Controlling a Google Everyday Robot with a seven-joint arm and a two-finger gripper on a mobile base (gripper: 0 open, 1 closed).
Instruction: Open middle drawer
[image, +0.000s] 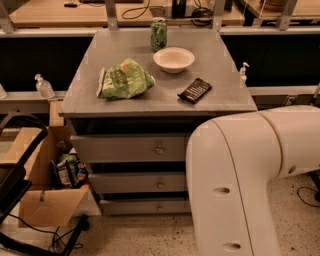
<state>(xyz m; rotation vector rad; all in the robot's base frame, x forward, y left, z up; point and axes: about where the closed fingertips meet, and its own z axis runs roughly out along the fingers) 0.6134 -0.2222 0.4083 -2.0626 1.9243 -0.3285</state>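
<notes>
The grey cabinet has three stacked drawers. The middle drawer has a medium-height front with a small round knob at its centre, and it looks shut. The taller top drawer is above it and the narrow bottom drawer is below. My white arm fills the lower right of the view and covers the right ends of all three drawer fronts. The gripper is not in view, so it is hidden by the arm or outside the frame.
On the cabinet top lie a green chip bag, a white bowl, a green can and a dark packet. An open cardboard box and a black frame stand at the left. Small bottles sit on side ledges.
</notes>
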